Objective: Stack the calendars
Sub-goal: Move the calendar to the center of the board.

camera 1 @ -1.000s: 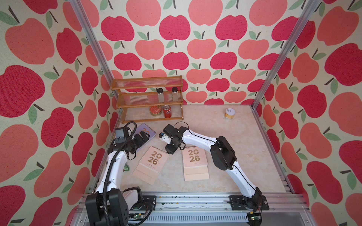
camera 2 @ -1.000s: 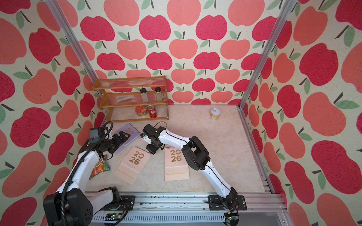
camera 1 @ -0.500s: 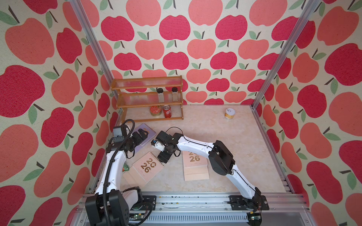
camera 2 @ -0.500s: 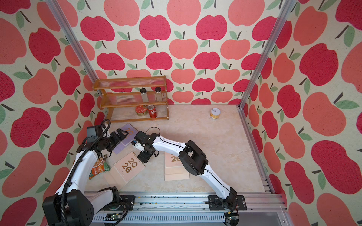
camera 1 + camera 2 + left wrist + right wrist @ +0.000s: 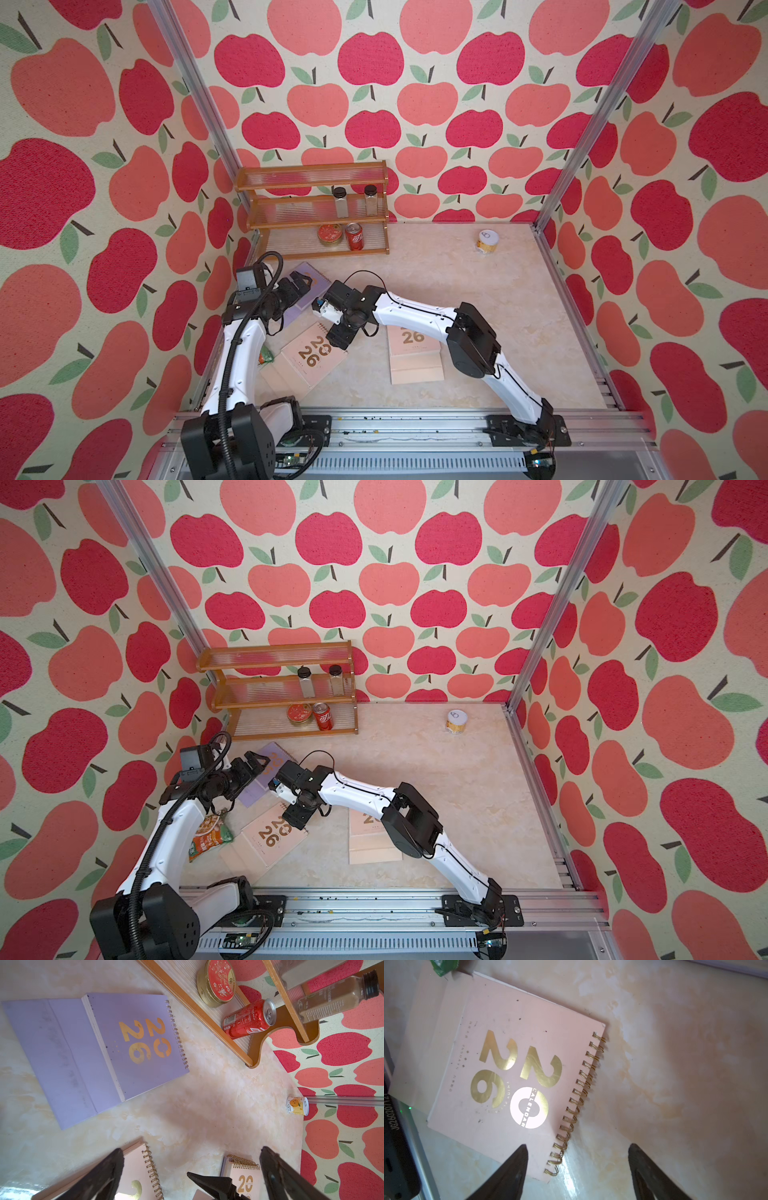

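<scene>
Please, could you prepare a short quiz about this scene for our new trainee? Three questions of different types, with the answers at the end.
1. True or false: the right gripper is holding the tilted peach calendar.
2. Which things stand on the bottom tier of the shelf?
A) a red can and a round tin
B) two bottles
C) a snack packet
3. Fill in: the left gripper hovers over the ____ calendar.

Key
1. False: its jaws stand open above the spiral edge and grip nothing.
2. A
3. lavender (the lavender calendar)
</scene>
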